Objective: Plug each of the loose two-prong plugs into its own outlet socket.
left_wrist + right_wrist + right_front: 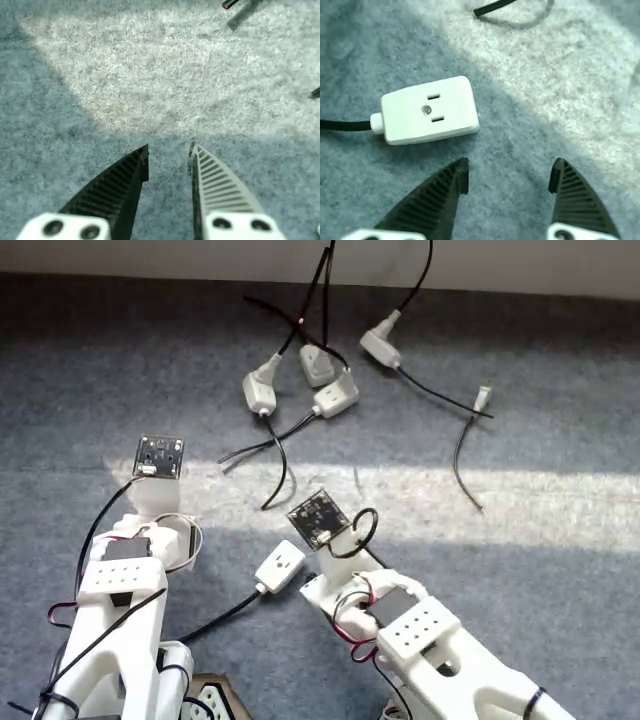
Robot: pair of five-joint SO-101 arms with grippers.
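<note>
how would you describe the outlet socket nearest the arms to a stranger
Between the left arm and right arm on the grey carpet lies a white outlet socket on a black cord, just beyond the right gripper. It lies alone; the other white pieces cluster farther off.

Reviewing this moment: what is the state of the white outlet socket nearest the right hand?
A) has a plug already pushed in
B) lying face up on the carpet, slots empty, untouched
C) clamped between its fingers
B: the outlet socket lies face up on the carpet with both slots empty, ahead of the open right hand and clear of it.
</note>
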